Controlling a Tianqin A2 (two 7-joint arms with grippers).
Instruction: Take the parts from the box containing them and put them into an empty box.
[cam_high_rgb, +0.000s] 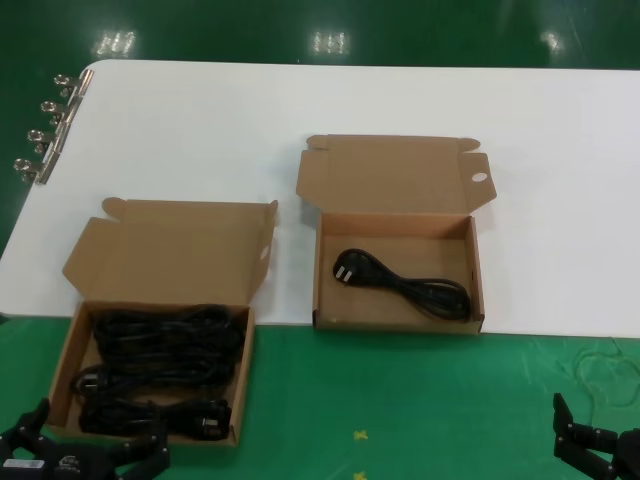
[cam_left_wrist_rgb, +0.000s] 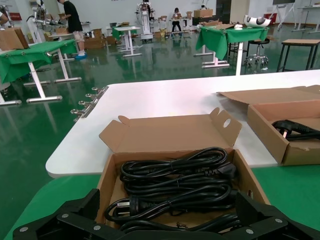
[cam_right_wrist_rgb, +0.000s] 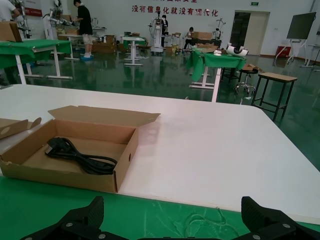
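Two open cardboard boxes, one full of cords, one holding a single cord.

The source box (cam_high_rgb: 66, 355), a shallow brown mailer, sits at the worktop's near-left edge, partly on the green cloth, its lid flap leaning back and open. It holds a heap of bundled black power cords (cam_high_rgb: 160, 368), their chunky plugs showing among the coils. The receiving box (cam_high_rgb: 478, 270), of the same kind, stands to its right and slightly farther back, well apart, with a small oval hole in the lid's right corner tab. One black cord (cam_high_rgb: 405, 284) lies diagonally across its floor.
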